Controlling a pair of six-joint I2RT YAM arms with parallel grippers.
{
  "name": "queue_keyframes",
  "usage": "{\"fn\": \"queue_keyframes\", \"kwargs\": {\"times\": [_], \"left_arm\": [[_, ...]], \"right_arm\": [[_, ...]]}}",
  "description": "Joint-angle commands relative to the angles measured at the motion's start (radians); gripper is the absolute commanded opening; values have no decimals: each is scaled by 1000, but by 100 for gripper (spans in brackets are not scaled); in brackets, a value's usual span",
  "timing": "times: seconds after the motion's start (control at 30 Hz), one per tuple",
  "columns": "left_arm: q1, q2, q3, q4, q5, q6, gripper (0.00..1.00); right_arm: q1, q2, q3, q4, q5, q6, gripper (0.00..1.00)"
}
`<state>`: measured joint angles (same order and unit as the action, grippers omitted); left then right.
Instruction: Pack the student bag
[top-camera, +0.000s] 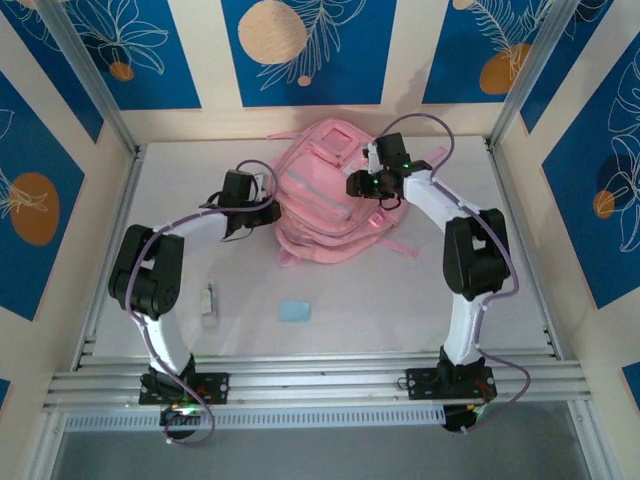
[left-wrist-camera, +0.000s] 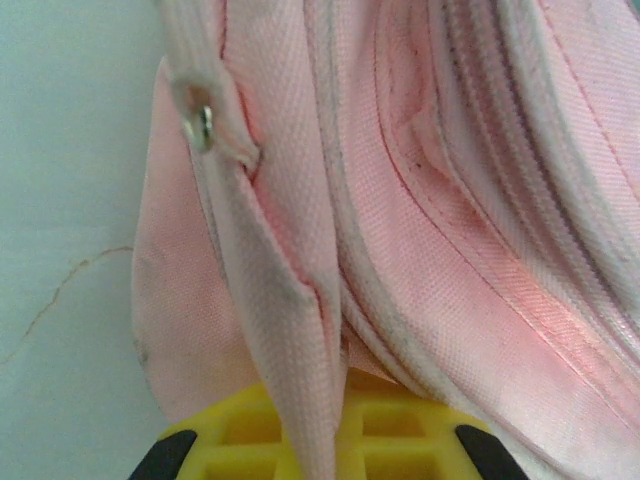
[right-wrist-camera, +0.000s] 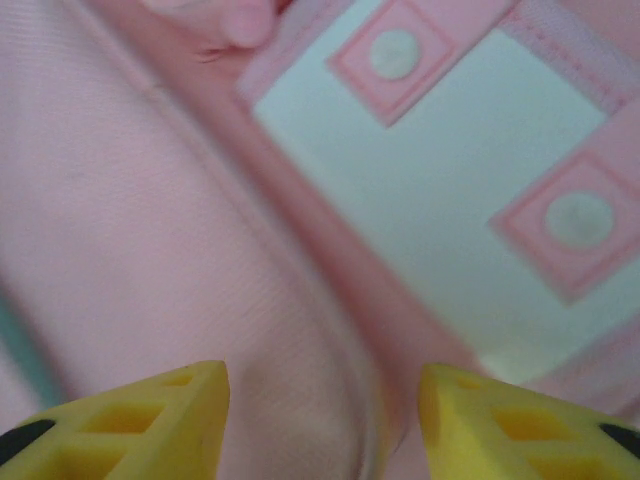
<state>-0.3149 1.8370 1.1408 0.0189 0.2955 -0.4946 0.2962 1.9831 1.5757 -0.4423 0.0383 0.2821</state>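
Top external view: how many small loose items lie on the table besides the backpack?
2: a pale narrow item on the left, and a light-blue flat piece just right of it. Others may hide under the backpack.

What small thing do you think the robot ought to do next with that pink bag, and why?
Probably lower the right gripper and close it on the pink ridge of the student bag between its parted fingers. The left gripper is shut on a fold at the bag's side, so a second grip seems needed to open it.
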Motion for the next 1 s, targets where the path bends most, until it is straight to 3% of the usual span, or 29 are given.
{"fn": "queue_keyframes", "kwargs": {"times": [0.0,0.07,0.13,0.53,0.7,0.83,0.97], "left_arm": [[13,-10,43,69,-2,19,0],[13,-5,47,67,-7,20,0],[15,7,56,70,-13,21,0],[25,181,298,39,-29,39,0],[25,108,271,-28,-70,65,34],[24,-23,143,-50,-97,65,48],[4,-164,-11,-23,-97,3,54]], "right_arm": [[19,62,76,-59,56,-79,42],[26,69,81,-68,15,-74,15],[36,52,59,-70,-16,-55,0],[126,-155,-145,-116,-95,237,0],[133,-143,-150,-71,-149,344,0],[139,-148,-164,-7,-173,430,0],[149,-156,-185,55,-182,498,0]]}}
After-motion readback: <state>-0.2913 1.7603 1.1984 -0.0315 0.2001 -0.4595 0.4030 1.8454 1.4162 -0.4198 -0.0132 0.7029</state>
